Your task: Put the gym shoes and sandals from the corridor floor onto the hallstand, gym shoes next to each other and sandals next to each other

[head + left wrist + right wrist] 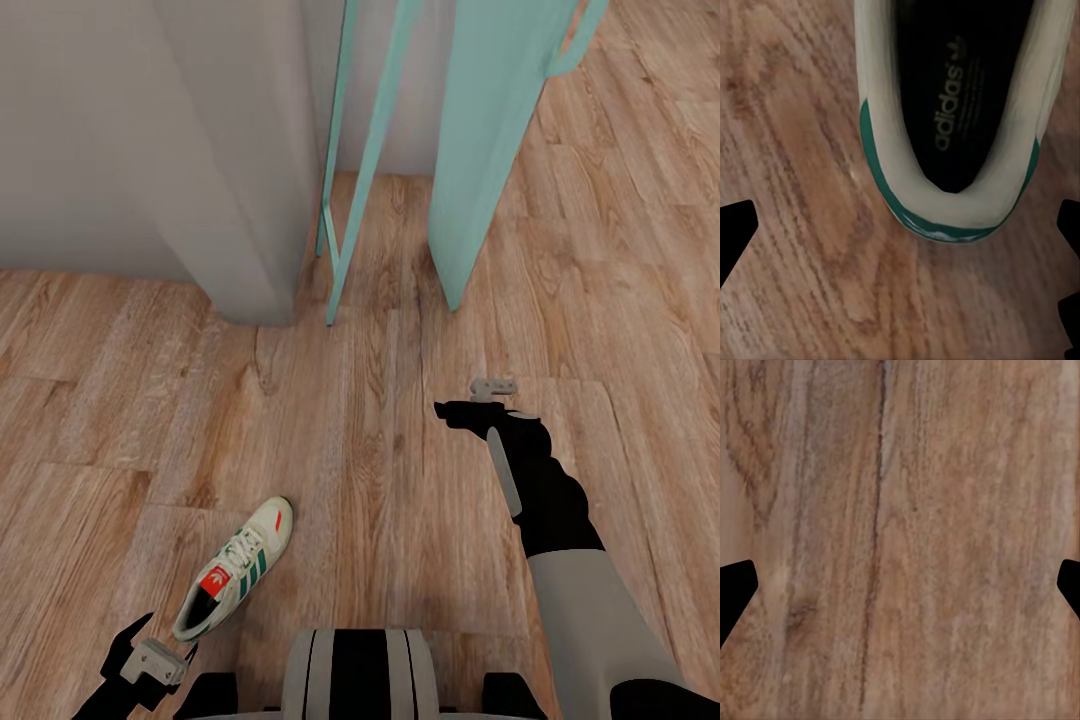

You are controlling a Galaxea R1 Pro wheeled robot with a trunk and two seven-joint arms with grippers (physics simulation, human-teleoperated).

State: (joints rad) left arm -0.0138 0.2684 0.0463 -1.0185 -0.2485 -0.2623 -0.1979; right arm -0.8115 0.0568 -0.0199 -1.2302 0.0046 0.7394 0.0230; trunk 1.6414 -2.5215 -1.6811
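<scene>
Ahead, in the upper part of the head view, a turquoise frame (352, 190) and a turquoise panel (488, 150) are standing on the corridor floor (380, 480), with a pale grey wall corner (235, 170) rising at the upper left. Nothing is lying between these and the robot except a gym shoe on the bare wood-grain planks.

One gym shoe (236, 568) is lying on the floor at the lower left of the head view, toe pointing up and to the right. It is showing a cream-white upper, white laces, green side stripes, a red tongue label and a reddish toe. In the left wrist view its heel collar, edged in green, is curving around a dark insole with printed lettering.

The left pincer (150, 655) is hovering just beside the shoe's heel, spread wide and holding nothing. The right pincer (478, 397) is hanging over bare planks at the centre right, well apart from the shoe, also spread wide and holding nothing.
</scene>
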